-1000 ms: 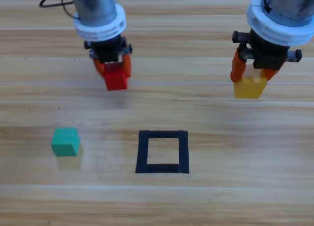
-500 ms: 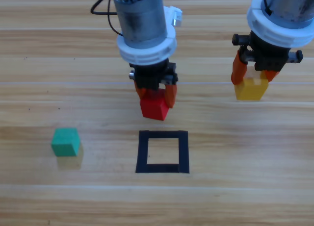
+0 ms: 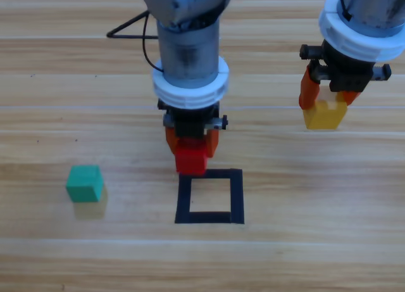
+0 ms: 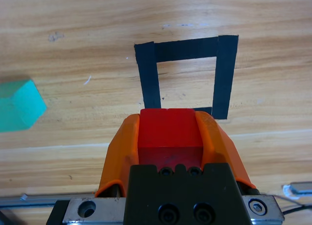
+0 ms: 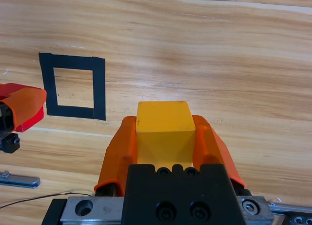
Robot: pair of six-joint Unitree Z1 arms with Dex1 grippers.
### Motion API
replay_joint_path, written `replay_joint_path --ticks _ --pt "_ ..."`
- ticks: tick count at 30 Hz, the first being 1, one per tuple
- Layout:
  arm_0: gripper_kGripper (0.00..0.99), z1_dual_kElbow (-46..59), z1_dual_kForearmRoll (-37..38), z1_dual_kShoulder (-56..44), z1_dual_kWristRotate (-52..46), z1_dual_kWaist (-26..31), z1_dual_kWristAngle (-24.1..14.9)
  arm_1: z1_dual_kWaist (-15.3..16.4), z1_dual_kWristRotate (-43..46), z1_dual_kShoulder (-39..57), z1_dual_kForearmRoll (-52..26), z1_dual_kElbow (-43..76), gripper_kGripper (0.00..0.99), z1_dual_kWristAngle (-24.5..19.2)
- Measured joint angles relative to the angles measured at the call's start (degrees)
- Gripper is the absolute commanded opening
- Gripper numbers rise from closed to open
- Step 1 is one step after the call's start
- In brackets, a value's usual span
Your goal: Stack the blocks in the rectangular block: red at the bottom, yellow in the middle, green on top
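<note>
Red cube (image 3: 192,160) clamped in left claw (image 3: 192,149), hovering at the far edge of the black tape outline (image 3: 209,196); seemingly above the tabletop (image 3: 304,241), height hard to judge. Left arm descending steeply from the top edge, hiding the cube's upper part. Yellow cube (image 3: 324,113) pinched in right claw (image 3: 326,102), well off to the right. Green cube (image 3: 85,183) resting alone at left, cut off in the left wrist view.
</note>
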State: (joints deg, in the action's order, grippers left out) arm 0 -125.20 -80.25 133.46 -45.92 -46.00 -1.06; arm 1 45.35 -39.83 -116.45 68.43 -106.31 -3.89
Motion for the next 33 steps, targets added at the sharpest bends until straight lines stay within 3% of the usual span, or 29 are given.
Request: replay_joint_path --ticks 8,28,33 --pt "0.02 0.58 0.0 0.89 -9.29 -2.75 -0.12 0.0 0.3 0.0 0.0 0.02 0.003 -0.08" --pt "0.02 0.32 4.04 4.45 -10.86 -4.29 -0.55 0.0 0.31 0.0 0.0 0.52 0.005 -0.2" --pt "0.02 5.95 8.3 4.34 -9.96 -4.29 -0.55 0.0 0.31 0.0 0.0 0.52 0.005 -0.2"
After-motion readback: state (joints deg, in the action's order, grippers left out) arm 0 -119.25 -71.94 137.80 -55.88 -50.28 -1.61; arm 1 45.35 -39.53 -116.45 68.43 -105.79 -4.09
